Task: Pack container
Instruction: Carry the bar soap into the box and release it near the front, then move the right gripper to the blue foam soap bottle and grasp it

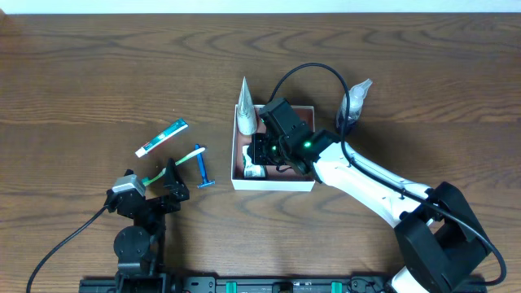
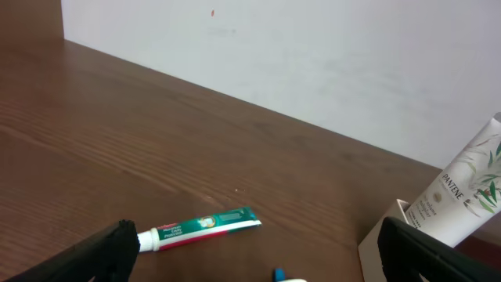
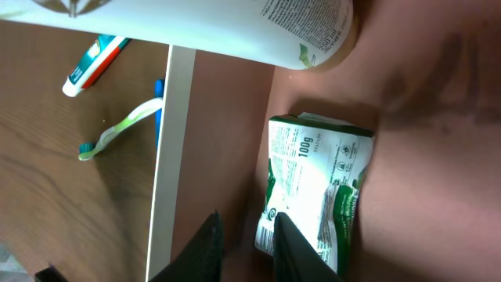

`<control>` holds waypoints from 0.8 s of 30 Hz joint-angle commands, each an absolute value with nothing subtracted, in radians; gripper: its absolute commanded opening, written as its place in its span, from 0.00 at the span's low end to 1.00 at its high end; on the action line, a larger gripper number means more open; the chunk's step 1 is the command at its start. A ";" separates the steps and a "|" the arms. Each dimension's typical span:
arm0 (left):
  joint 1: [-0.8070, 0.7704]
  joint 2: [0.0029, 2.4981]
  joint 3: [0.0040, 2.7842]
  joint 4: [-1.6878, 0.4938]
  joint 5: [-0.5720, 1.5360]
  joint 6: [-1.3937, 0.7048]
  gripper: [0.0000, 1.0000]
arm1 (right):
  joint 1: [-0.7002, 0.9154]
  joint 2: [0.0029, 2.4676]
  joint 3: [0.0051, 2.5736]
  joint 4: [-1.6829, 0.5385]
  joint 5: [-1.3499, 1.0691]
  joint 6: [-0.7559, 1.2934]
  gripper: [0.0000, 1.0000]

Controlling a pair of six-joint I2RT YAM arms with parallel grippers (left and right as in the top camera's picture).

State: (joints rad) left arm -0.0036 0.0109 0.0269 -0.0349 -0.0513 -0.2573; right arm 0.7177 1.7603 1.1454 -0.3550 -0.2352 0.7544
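The container (image 1: 273, 185) is a shallow white-walled box with a reddish-brown floor at mid table. It also shows in the right wrist view (image 3: 168, 157) and the left wrist view (image 2: 374, 244). A white Pantene tube (image 1: 247, 110) leans in its far-left corner. It shows in the left wrist view (image 2: 462, 192) and the right wrist view (image 3: 196, 23). A green-and-white packet (image 3: 317, 184) lies on the floor inside (image 1: 254, 172). My right gripper (image 3: 246, 247) is low inside the box (image 1: 264, 155), nearly closed, one finger over the packet's edge. My left gripper (image 2: 266, 262) is open and empty, left of the box (image 1: 173, 183).
A toothpaste tube (image 1: 161, 137) lies left of the box, also in the left wrist view (image 2: 203, 227). A green-and-white toothbrush (image 1: 175, 161) and a blue razor (image 1: 202, 169) lie by my left gripper. A clear plastic-wrapped item (image 1: 356, 99) lies right of the box.
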 commanded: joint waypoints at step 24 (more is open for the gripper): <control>0.000 0.007 0.004 -0.069 -0.060 -0.244 0.98 | 0.307 1.353 1.242 -0.738 0.292 0.559 0.57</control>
